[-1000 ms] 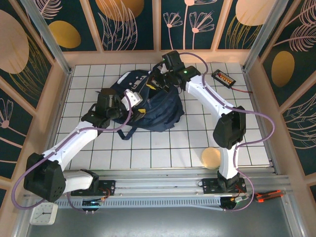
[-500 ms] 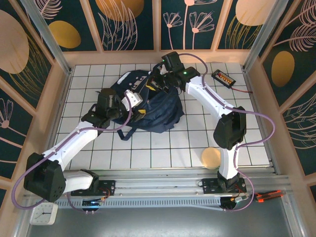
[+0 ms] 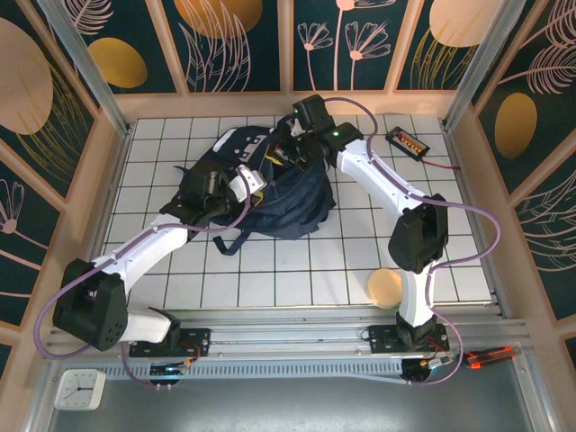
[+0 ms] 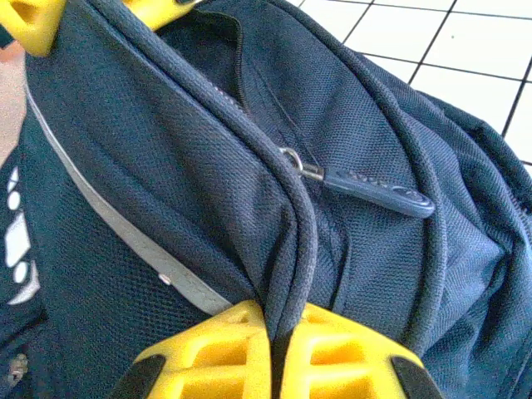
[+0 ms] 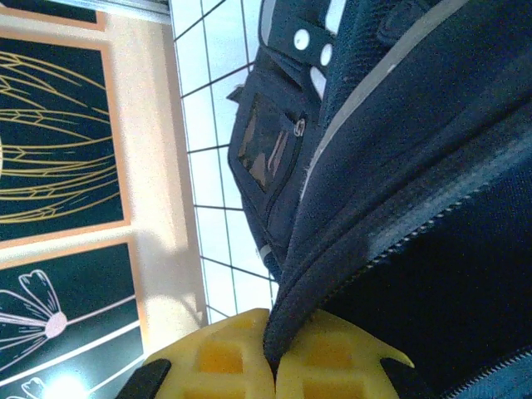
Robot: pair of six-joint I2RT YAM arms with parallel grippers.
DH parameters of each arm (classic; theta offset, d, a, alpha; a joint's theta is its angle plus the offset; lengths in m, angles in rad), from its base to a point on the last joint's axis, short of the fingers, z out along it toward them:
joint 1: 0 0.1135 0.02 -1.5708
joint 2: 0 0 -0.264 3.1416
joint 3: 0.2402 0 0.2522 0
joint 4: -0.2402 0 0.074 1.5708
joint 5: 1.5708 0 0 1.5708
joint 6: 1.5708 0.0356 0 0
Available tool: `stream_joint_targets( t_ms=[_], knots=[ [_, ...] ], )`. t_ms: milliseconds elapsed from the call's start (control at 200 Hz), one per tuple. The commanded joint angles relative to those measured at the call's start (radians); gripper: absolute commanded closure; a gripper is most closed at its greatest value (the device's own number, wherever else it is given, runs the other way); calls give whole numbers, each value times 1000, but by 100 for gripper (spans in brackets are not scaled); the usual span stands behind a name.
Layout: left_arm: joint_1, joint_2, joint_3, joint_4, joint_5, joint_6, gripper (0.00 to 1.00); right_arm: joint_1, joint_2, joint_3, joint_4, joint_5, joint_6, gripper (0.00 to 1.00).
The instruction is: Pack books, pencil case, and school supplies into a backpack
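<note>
left hand (image 4: pixel 278 356) clamped tight | right hand (image 5: pixel 273 359) clamped tight

The navy-blue backpack (image 3: pixel 301 202) lies slumped on the far half of the white tiled table (image 3: pixel 360 243). Pale grey trim shows, and a zip pull (image 4: pixel 378 189) rests flat on its fabric.

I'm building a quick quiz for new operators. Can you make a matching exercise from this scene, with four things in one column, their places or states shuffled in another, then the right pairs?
Things
1. backpack
2. tan disc
3. black device
4. left gripper

Places or states
A. far right corner of the table
B. jaws shut on a fold of navy fabric
C. far middle of the table, between both arms
D. near right part of the table

Pairs: 1-C, 2-D, 3-A, 4-B
</note>
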Motion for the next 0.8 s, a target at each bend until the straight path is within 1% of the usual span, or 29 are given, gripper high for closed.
stream_joint_targets(
  t_ms=[0,65,115,160,205,250,300,370,490,545,656,796],
  knots=[
    [14,31,46,10,-75,-7,100,16,-103,6,92,-105,24,100],
    [15,25,56,-4,-67,-13,100,7,-107,-11,97,-102,13,100],
    [17,16,61,-13,-48,-28,100,-9,-111,-12,67,-86,-33,75],
    [23,11,68,-24,-19,-39,100,-28,-115,13,-29,-19,-97,61],
    [26,9,69,-40,13,-46,100,-30,-133,30,-114,75,-182,52],
    [32,5,98,-51,48,-53,100,-26,-159,33,-173,163,-265,48],
    [40,5,108,-57,85,-64,100,-11,-197,-1,-205,223,-350,46],
    [52,5,121,-64,131,-77,100,15,-241,-64,-198,249,-440,46],
    [68,7,140,-78,202,-90,100,86,-293,-182,-149,307,-581,48],
    [71,8,147,-84,232,-92,100,114,-295,-215,-129,328,-616,49],
    [74,5,150,-87,267,-100,100,138,-276,-250,-77,326,-651,51],
    [76,-3,147,-82,297,-112,100,172,-216,-215,-78,349,-693,51]
  ],
)
